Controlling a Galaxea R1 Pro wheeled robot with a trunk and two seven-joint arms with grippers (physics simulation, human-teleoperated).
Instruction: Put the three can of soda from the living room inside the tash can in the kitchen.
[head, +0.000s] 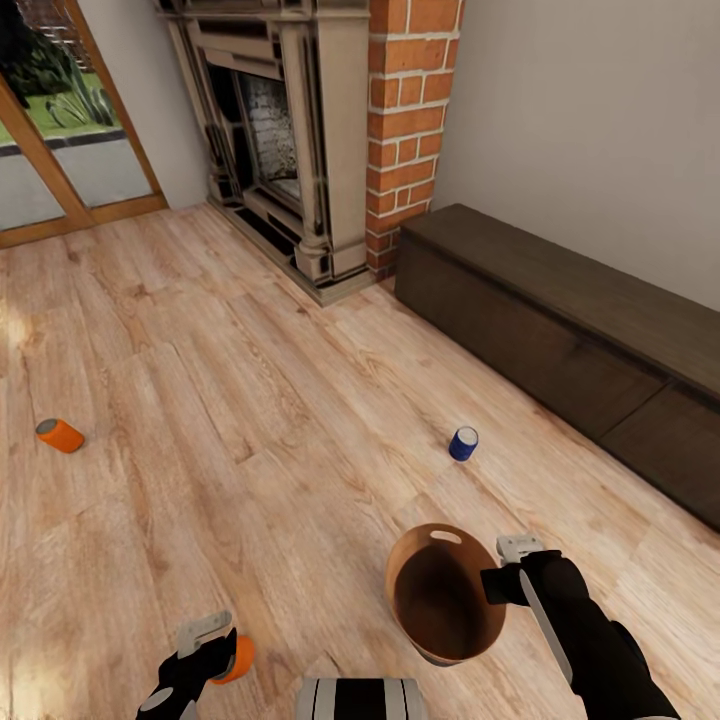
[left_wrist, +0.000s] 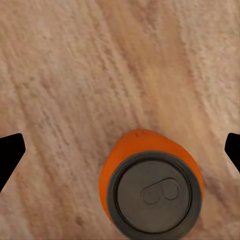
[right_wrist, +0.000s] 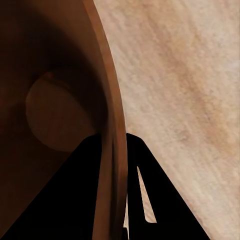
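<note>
Robot base (head: 360, 698): grey and black block at the near edge of the head view, on the wood floor (head: 250, 400).

Left gripper (head: 213, 645): low over the floor; fingers spread wide, holding nothing. An upright orange can (head: 238, 658) stands just under it. In the left wrist view this can (left_wrist: 151, 182) shows its grey top, with the dark fingertips (left_wrist: 10, 152) well out to either side.

Right gripper (head: 512, 572): closed on the rim of the bin (head: 445, 598). In the right wrist view the rim (right_wrist: 114, 150) is pinched between the dark fingers (right_wrist: 142, 185), one inside, one outside.

Bin: round, brown inside, empty, handle slot at far rim.

Blue can (head: 463, 443): on the floor beyond the bin, near the dark cabinet (head: 570, 330).

Second orange can (head: 60, 435): upright, far left.

Brick fireplace (head: 320, 140): at the back wall, beside a glass door (head: 60, 130).
</note>
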